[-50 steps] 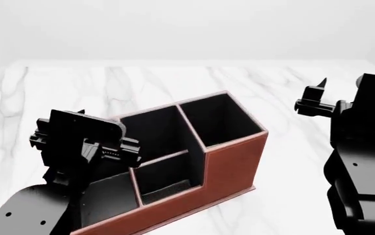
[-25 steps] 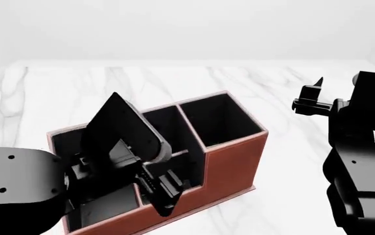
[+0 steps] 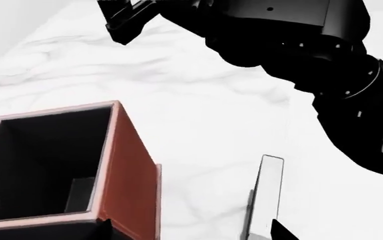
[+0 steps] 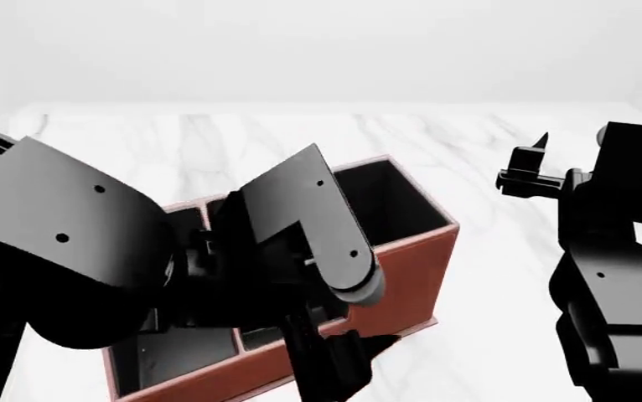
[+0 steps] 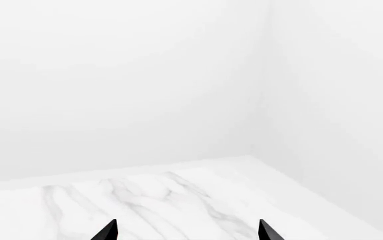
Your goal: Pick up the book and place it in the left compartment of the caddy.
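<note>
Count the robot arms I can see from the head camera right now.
2. The left arm reaches across the front of the caddy, hiding much of it; the right arm stands off to the caddy's right, above the table.

A white marble desk [image 4: 489,159] with grey veining carries the reddish-brown caddy [image 4: 411,268], which stands directly on its surface at an angle to the front edge. In the left wrist view, a thin pale-edged slab [image 3: 266,197] stands on the desk near the caddy's end bay.
</note>
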Controlling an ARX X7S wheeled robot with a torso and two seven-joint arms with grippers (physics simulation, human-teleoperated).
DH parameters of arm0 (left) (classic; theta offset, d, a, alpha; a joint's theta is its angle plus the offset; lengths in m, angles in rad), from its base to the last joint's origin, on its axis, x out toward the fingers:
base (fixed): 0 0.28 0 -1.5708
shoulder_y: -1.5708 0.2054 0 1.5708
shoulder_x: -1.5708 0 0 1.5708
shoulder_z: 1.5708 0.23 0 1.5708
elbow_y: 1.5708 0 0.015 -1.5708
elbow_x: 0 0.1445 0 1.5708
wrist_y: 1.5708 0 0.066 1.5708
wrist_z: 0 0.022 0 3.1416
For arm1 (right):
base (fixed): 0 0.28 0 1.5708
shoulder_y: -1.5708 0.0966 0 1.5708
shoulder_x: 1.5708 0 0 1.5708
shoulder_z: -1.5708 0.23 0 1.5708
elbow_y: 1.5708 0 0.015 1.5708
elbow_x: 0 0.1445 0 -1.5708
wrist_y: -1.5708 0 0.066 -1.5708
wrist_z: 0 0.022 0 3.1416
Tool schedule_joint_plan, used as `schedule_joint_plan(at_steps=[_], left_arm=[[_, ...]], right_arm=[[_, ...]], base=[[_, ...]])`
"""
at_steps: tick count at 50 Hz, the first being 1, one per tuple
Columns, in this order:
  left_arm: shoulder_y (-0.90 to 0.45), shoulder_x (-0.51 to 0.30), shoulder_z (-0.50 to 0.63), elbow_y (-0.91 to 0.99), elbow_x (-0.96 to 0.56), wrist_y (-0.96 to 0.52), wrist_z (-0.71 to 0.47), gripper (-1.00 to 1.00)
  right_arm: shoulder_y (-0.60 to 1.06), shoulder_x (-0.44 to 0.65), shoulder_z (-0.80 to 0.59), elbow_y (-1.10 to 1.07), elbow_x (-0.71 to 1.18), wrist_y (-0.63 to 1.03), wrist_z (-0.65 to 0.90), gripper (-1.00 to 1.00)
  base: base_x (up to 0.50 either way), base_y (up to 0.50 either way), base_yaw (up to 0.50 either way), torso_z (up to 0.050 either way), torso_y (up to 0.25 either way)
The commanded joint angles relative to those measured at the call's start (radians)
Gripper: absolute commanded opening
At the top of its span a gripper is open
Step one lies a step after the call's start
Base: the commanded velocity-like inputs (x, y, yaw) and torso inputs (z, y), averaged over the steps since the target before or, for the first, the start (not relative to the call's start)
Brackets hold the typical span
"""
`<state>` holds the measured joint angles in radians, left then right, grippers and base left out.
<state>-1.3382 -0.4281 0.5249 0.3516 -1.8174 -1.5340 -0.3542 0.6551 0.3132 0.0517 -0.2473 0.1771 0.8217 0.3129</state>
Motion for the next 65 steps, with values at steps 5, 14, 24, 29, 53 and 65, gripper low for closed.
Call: schedule_joint_plan(at_steps=[5,14,24,29,53,65], left_arm=[[-0.119,0.078,0.177,-0.081,-0.023,0.006,0.084,1.00],[-0.125,0.114,0.275,-0.071,0.024,0.004,0.145,1.00],[-0.139,0.138,0.321,-0.071,0.093,0.021,0.224,1.00],[-0.136,0.154,0.347,-0.076,0.142,0.033,0.275,1.00],[-0.091,0.231,0.470,-0.049,0.269,0.104,0.398,1.00],[-0.078,0.242,0.512,-0.058,0.345,0.154,0.465,1.00]], right_arm=[[0.000,-0.001,-0.007,0.019,0.002,-0.015,0.001,1.00],[0.003,0.004,-0.002,0.008,0.008,-0.007,0.002,1.00],[0.002,0.004,-0.003,0.018,0.009,-0.015,0.003,1.00],[-0.002,0.003,-0.006,0.019,0.010,-0.019,0.003,1.00],[-0.010,0.005,-0.007,0.028,0.016,-0.032,0.007,1.00],[-0.014,0.008,-0.003,0.028,0.021,-0.035,0.007,1.00]], base=[[0.00,0.00,0.00,0.000,0.000],[0.00,0.00,0.00,0.000,0.000],[0.00,0.00,0.00,0.000,0.000],[0.00,0.00,0.00,0.000,0.000],[0.00,0.00,0.00,0.000,0.000],[0.00,0.00,0.00,0.000,0.000]])
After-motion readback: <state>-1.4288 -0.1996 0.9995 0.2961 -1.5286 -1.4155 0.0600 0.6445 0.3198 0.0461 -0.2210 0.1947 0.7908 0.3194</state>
